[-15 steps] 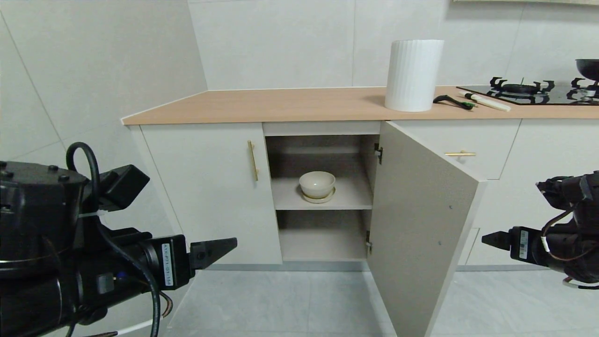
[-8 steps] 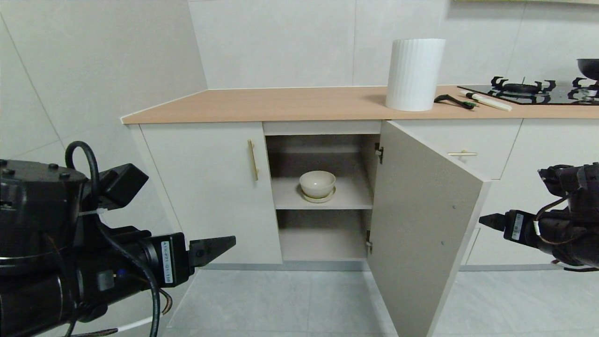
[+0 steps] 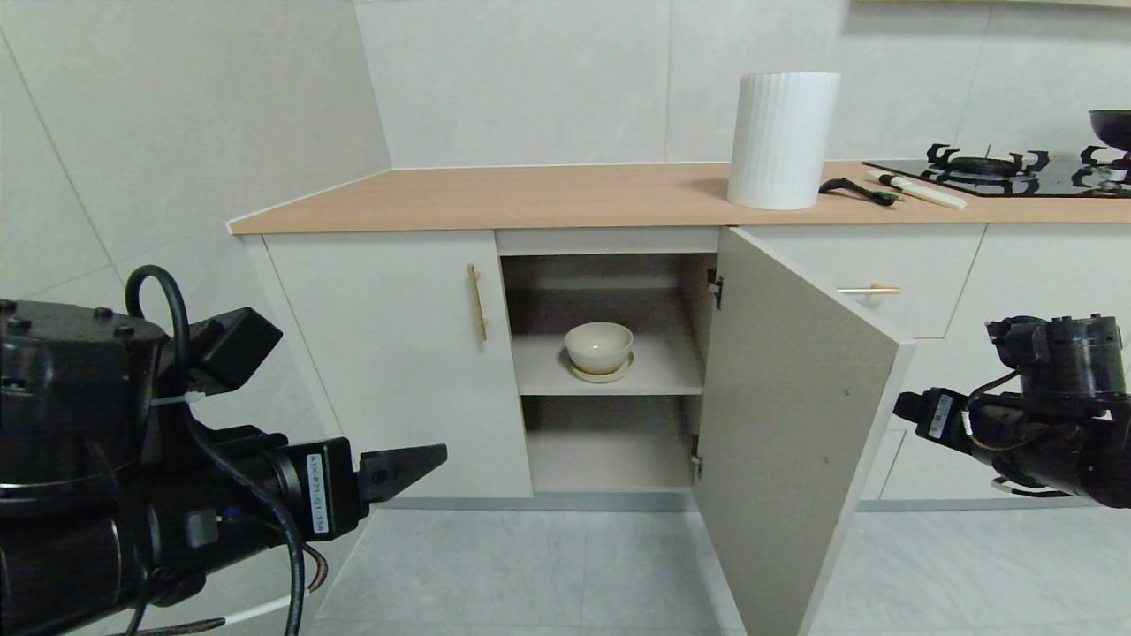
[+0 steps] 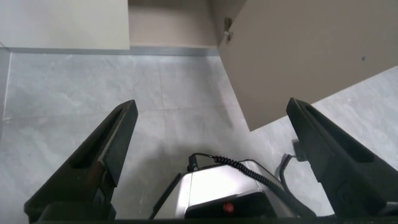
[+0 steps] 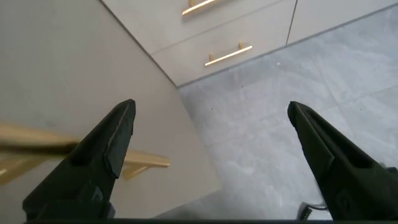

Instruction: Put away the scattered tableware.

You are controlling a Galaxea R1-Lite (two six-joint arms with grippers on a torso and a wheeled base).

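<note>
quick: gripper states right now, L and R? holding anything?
Left gripper: open, holding nothing.
Right gripper: open, holding nothing, beside the open cabinet door.

I am seeing a cream bowl [image 3: 599,344] sitting upright on a small matching plate [image 3: 603,377], both resting left of centre on the upper shelf [image 3: 663,367] inside the open cabinet [image 3: 610,287].

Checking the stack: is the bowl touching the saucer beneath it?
Touching. Head view shows the bowl sitting in the saucer, no gap.
</note>
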